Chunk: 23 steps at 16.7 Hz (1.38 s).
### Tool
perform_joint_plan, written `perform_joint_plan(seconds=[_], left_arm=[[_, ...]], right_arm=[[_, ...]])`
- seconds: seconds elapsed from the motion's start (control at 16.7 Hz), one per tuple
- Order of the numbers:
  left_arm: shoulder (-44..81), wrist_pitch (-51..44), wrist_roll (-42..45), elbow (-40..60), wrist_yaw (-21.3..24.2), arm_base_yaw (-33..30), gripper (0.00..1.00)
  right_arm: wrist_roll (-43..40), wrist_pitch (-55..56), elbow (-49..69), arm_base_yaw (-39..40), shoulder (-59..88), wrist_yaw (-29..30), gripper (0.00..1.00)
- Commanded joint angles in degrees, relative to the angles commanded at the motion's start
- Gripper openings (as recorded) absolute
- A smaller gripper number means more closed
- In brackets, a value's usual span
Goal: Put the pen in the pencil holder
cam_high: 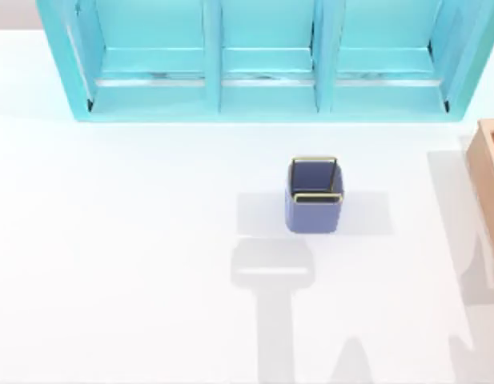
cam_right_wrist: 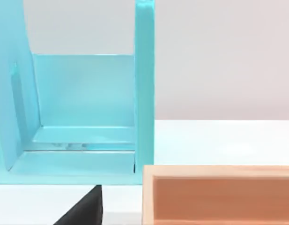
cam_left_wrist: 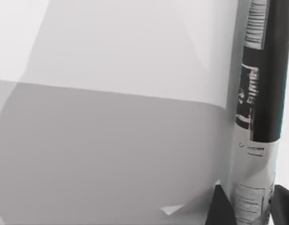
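Pen (cam_left_wrist: pixel 256 117) sits closest to the left wrist camera, a dark barrel with a printed pale label, lying flat; dark fingertips (cam_left_wrist: pixel 224 208) flank its lower end, so the left gripper appears clamped on it. Pencil holder (cam_high: pixel 315 196) stands mid-table, in front of the turquoise shelf unit (cam_high: pixel 263 88), tan wooden box (cam_high: pixel 488 168) at right. Judgement: centre the pen over the gold rim, turn it vertical, release low. Right gripper: empty.
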Motion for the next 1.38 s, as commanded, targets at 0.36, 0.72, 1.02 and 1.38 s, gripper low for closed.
perform_joint_plan(seconds=[0.36, 0.72, 1.02, 1.38], left_arm=[[-7.0, -13.2, 7.1, 1.9, 1.2, 7.4, 0.0], [-20.9, -38.6, 20.4, 3.9, 2.9, 18.3, 0.0], [-28.7, -48.2, 26.8, 4.6, 3.9, 23.3, 0.0], [-28.8, -47.9, 27.2, 4.5, 3.9, 23.3, 0.0]], right_arm=[[0.0, 0.0, 0.0, 0.0, 0.0, 0.0, 1.0], [0.0, 0.0, 0.0, 0.0, 0.0, 0.0, 1.0], [0.0, 0.0, 0.0, 0.0, 0.0, 0.0, 1.0], [0.0, 0.0, 0.0, 0.0, 0.0, 0.0, 1.0]])
